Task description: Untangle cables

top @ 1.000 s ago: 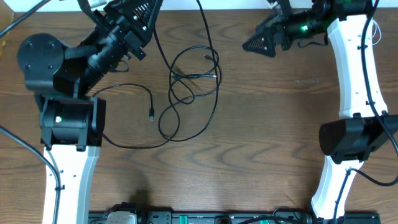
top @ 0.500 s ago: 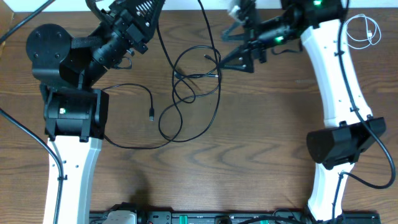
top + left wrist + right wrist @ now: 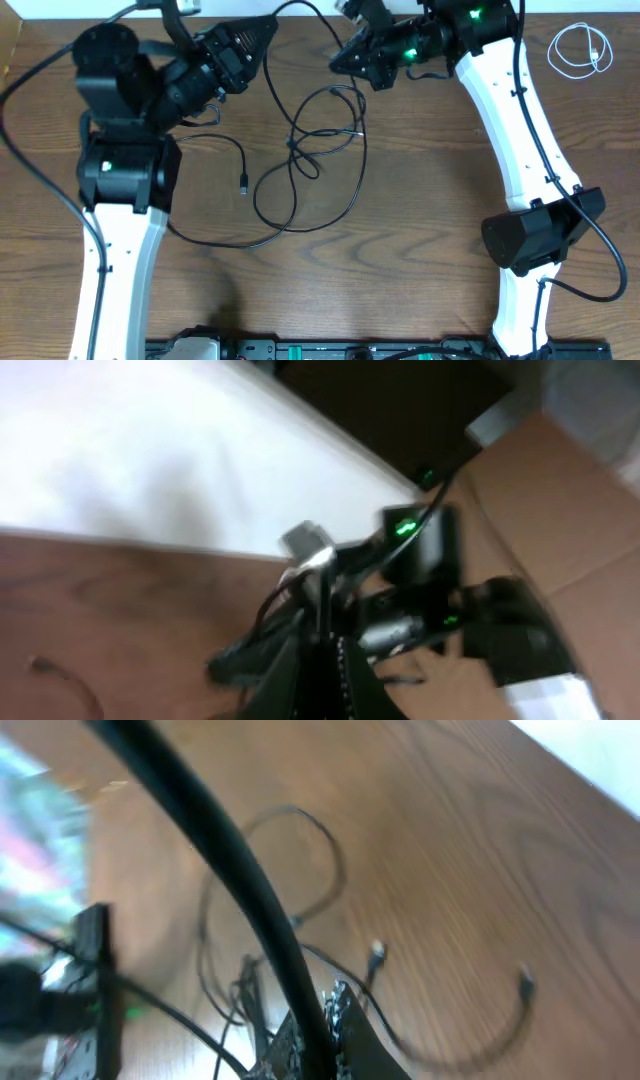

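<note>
The left arm reaches across the far left of the wooden worktop (image 3: 430,220), and its fingers (image 3: 270,22) point to the right near the back edge. They are pressed together, and a black cord (image 3: 300,5) leaves their tip. It arcs along the back edge towards the other arm, so they appear to be pinching it. The left wrist view is blurred, but the fingers (image 3: 325,670) look closed at the bottom of that picture.

The right arm leans in from the right side, with its fingers (image 3: 336,62) aimed left and down over the upper part of the tangle. They are closed too. In the right wrist view a dark cord, smeared and close to the camera, runs just past the fingers (image 3: 322,1025), which seem to have nothing between them.

The tangle of black cords (image 3: 310,150) lies in loose, overlapping loops on the worktop between the two arms, a little left of the middle. One strand trails off to the left and ends in a small plug (image 3: 244,187) just beside the loops. A white cord (image 3: 578,48) sits coiled on its own in the far right corner, well apart from the black ones.
</note>
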You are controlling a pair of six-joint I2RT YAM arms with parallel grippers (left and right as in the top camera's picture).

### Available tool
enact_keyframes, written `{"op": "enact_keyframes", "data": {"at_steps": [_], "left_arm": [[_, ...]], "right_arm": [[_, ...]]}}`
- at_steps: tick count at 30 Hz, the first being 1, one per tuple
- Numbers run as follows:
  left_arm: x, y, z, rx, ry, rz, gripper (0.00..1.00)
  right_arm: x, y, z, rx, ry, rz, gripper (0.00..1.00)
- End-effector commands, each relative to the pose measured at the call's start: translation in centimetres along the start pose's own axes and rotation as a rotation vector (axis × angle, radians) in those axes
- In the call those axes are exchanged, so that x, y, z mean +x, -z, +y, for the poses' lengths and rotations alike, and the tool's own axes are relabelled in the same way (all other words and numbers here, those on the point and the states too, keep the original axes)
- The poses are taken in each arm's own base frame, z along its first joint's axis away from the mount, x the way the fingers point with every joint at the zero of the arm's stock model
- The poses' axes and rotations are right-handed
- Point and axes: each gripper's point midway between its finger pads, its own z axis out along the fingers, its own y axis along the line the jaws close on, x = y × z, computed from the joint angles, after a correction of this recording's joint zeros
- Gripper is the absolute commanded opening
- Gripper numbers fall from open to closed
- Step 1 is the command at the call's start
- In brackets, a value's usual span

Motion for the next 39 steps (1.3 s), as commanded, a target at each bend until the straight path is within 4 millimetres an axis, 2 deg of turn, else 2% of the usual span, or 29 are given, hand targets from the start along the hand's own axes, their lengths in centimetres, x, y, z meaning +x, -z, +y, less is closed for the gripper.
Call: {"op": "enact_keyframes", "data": {"at_steps": [1, 4, 5, 8, 9, 11, 13, 16, 18, 22, 23, 26, 29, 31, 32, 33, 34, 35, 39], "left_arm": [[0.9, -1.0, 1.2, 0.001, -0.015, 0.053, 0.07], [1.2, -1.5, 0.9, 0.048, -0.021, 0.079, 0.08], [1.1, -1.5, 0.4, 0.076, -0.032, 0.082, 0.07], [0.6, -1.3, -1.2, 0.141, -0.054, 0.072, 0.07], [0.3, -1.0, -2.1, 0.168, -0.067, 0.065, 0.08], [0.2, -0.7, -2.5, 0.172, -0.073, 0.058, 0.08], [0.2, -0.5, -2.8, 0.176, -0.077, 0.055, 0.07], [0.1, -0.2, -3.1, 0.179, -0.068, 0.052, 0.07], [0.1, -0.2, -3.2, 0.179, -0.066, 0.052, 0.07], [0.1, -0.2, -3.1, 0.179, -0.066, 0.052, 0.08], [0.1, -0.2, -3.1, 0.179, -0.067, 0.051, 0.08], [0.2, -0.4, -2.7, 0.167, -0.07, 0.052, 0.07], [0.8, -0.8, -1.4, 0.13, -0.09, 0.07, 0.07], [1.5, -1.2, 0.6, 0.057, -0.077, 0.086, 0.08], [2.0, -1.4, 1.9, 0.012, -0.074, 0.102, 0.15], [2.7, -1.4, 3.1, -0.035, -0.074, 0.121, 0.26], [4.0, -1.3, 5.5, -0.129, -0.081, 0.165, 0.46], [4.6, -1.2, 6.7, -0.181, -0.087, 0.184, 0.53], [6.5, -0.4, 10.6, -0.354, -0.069, 0.249, 0.6]], "right_arm": [[1.5, 0.1, -2.4, 0.131, -0.16, 0.06, 0.01], [2.2, 0.0, -1.9, 0.115, -0.1, 0.092, 0.02], [2.5, -0.2, -1.6, 0.107, -0.081, 0.106, 0.1], [3.2, -0.6, -1.2, 0.088, -0.055, 0.137, 0.56], [3.3, -0.8, -1.1, 0.084, -0.057, 0.143, 0.66], [3.5, -1.0, -1.1, 0.081, -0.062, 0.148, 0.71], [3.8, -1.0, -1.0, 0.07, -0.056, 0.157, 0.72], [4.4, -1.6, -0.4, 0.024, -0.036, 0.167, 0.7], [5.1, -2.5, -0.2, -0.007, -0.03, 0.174, 0.59], [5.7, -3.5, -0.5, -0.014, -0.031, 0.179, 0.36], [5.8, -3.6, -0.6, -0.015, -0.031, 0.18, 0.24], [5.9, -3.7, -0.6, -0.015, -0.037, 0.18, 0.01], [5.5, -3.2, -1.1, 0.005, -0.094, 0.163, 0.01], [5.3, -2.4, -1.6, 0.023, -0.129, 0.149, 0.01], [5.1, -1.6, -2.0, 0.037, -0.146, 0.136, 0.01], [5.0, -0.8, -2.4, 0.057, -0.163, 0.125, 0.01], [4.7, 1.3, -3.7, 0.123, -0.206, 0.103, 0.01], [4.7, 2.4, -4.4, 0.161, -0.23, 0.091, 0.01], [4.7, 7.7, -6.9, 0.317, -0.343, 0.032, 0.01]]}}
